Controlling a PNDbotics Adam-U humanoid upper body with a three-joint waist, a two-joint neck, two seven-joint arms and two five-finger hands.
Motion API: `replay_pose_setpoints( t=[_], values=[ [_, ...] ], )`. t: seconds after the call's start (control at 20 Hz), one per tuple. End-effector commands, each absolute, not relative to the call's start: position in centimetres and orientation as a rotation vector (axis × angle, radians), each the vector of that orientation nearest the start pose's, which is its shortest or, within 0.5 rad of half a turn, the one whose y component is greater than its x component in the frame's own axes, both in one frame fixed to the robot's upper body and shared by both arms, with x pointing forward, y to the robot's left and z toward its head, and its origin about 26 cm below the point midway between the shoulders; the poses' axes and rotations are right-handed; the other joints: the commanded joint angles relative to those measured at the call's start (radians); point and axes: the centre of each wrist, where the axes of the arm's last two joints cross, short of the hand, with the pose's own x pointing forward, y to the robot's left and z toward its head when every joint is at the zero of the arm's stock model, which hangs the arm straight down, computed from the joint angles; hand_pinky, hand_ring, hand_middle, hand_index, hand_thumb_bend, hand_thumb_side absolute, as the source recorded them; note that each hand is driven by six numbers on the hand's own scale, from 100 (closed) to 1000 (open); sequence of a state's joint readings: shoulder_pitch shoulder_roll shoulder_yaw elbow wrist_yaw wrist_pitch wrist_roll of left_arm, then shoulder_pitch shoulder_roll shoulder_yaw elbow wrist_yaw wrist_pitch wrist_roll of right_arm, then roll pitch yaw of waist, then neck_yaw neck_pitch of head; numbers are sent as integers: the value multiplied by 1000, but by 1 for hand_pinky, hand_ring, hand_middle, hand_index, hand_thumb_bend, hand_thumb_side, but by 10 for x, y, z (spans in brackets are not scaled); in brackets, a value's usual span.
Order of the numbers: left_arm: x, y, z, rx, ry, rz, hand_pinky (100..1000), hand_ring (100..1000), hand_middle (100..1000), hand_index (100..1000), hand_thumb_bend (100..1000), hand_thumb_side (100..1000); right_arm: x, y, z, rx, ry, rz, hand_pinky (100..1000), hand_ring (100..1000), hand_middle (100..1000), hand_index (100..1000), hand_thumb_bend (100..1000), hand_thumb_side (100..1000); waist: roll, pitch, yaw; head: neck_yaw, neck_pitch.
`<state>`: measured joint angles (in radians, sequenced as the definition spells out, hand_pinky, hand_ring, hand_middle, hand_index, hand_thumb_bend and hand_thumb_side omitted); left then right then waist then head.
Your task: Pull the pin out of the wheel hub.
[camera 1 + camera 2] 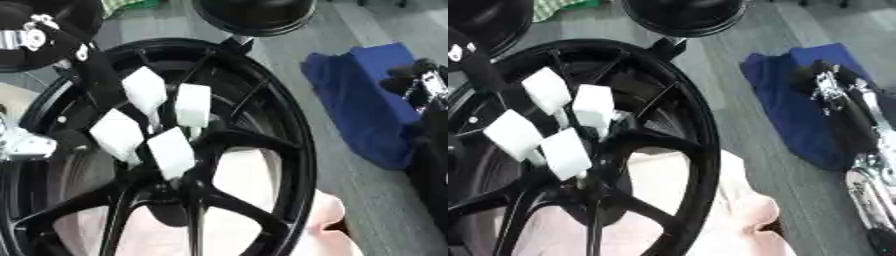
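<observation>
Left hand (pixel 153 120), white fingertips pinched at the wheel hub (pixel 188 137), hides the pin; right hand (pixel 842 95) idle, state indeterminate; slip risk.

No lettering, brand, number or sign can be read anywhere. The white pads (pixel 171 127) at the middle of the black wheel (pixel 293 165) are blank, the blue cloth (pixel 798 107) on the floor is plain, and the pale marks on the black arm part (pixel 26 37) at upper left are too blurred to read.
</observation>
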<state>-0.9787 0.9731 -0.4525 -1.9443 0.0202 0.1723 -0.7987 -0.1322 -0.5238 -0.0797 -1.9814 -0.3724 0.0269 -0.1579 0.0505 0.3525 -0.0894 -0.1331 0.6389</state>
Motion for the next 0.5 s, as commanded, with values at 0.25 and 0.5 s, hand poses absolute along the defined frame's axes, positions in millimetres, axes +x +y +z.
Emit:
replay_pose_setpoints(
  t=[0.25,0.5],
  values=[
    [302,211,371,360,-1533,-1990,889,713,714,829,355,419,279,-323,190,-119,-2115,117,825,680,638,592,100,577,-3,-5,-5,11,-12],
    [306,210,366,337,-1493,-2010,890,713,710,835,355,388,280,-322,190,-117,-2115,114,825,680,638,592,100,579,-1,1,-7,14,-11]
  ],
)
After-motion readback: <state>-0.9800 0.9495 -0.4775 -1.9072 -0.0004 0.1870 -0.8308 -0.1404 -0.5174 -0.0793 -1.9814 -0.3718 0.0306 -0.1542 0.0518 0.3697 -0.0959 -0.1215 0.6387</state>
